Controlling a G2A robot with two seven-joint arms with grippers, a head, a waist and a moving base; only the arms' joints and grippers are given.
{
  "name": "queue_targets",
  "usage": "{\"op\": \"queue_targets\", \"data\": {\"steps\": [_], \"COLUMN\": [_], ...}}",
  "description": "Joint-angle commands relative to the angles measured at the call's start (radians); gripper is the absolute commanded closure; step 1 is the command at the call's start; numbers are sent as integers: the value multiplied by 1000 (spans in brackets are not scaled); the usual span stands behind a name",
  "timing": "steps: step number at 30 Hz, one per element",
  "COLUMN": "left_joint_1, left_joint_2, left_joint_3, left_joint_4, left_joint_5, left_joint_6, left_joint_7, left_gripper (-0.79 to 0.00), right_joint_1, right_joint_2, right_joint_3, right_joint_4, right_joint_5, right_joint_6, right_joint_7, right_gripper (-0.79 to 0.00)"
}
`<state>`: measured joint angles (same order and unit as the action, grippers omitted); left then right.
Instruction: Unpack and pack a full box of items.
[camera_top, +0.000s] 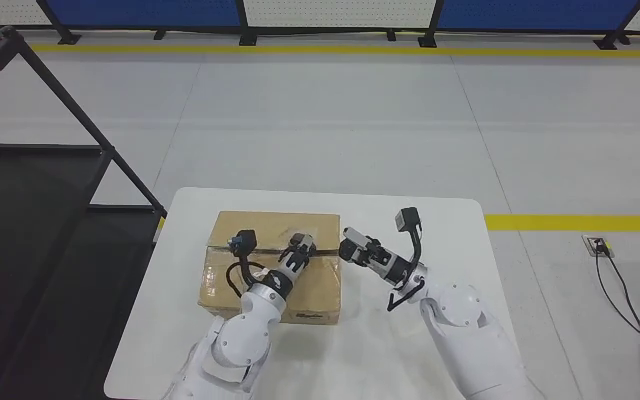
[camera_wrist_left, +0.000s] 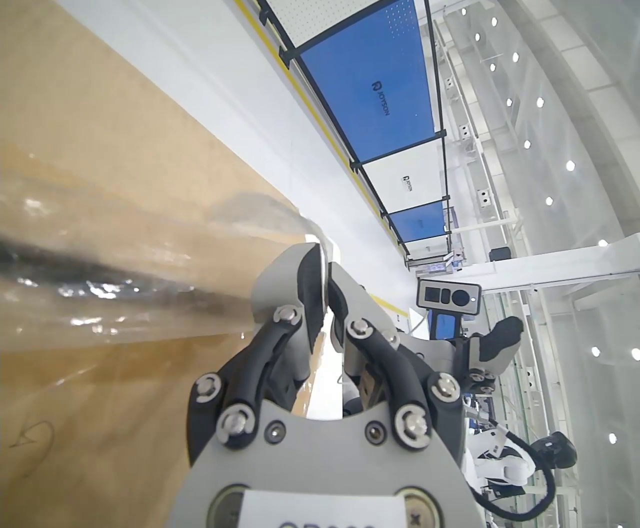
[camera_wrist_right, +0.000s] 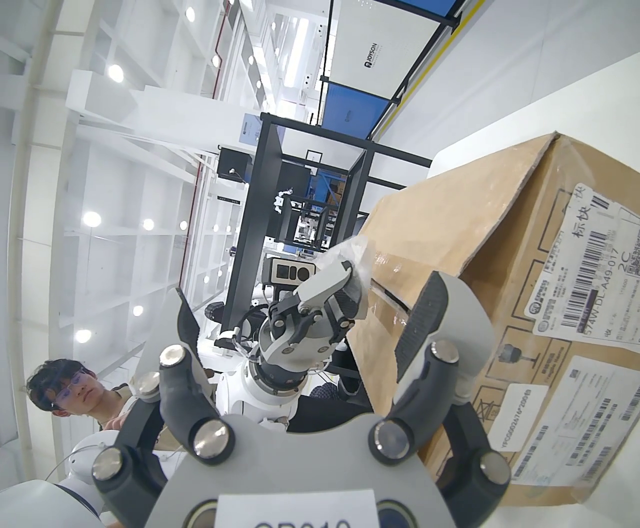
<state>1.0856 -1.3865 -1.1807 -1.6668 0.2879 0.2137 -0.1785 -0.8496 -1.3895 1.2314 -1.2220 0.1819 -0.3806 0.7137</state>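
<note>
A brown cardboard box (camera_top: 262, 230), sealed along its top seam with clear packing tape (camera_wrist_left: 150, 270), sits on a white table (camera_top: 370, 340). The left gripper (camera_wrist_left: 327, 280) pinches the tape's loose end at the box's edge. The right gripper (camera_top: 350, 246) hangs wide open just beside the labelled side.

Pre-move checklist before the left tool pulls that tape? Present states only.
1. Left tool shut on tape end: ok.
2. Right tool open, beside the labelled side of the box: ok.
3. Right tool bracing the box: cannot tell, contact unclear.
4. Box flat on the table: ok.
5. Top seam freed: not ok, tape covers it and the flaps are closed.
</note>
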Motion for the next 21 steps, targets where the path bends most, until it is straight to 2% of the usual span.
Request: {"op": "queue_targets", "data": {"steps": [1,9,13,21], "left_joint_1": [0,4,12,49], "left_joint_2": [-1,-5,-6,-6], "left_joint_3": [2,8,12,-2], "left_joint_4": [2,-7,-17,-66], "left_joint_5": [2,4,8,-6], "left_joint_6": [-2,-5,-12,-50], "left_joint_7": [2,9,11,21], "left_gripper": [-496,-493,-394,-376], "right_joint_1": [-1,2,-3,-9], "right_joint_2": [1,5,7,12], "right_joint_3": [0,-3,-1,8], "right_joint_4": [-1,3,2,-2], "right_joint_5": [0,5,7,-7], "right_joint_6": [-2,-3,-10,-32], "right_joint_7": [0,5,1,-39], "right_gripper": [-785,-785,-785,-785]}}
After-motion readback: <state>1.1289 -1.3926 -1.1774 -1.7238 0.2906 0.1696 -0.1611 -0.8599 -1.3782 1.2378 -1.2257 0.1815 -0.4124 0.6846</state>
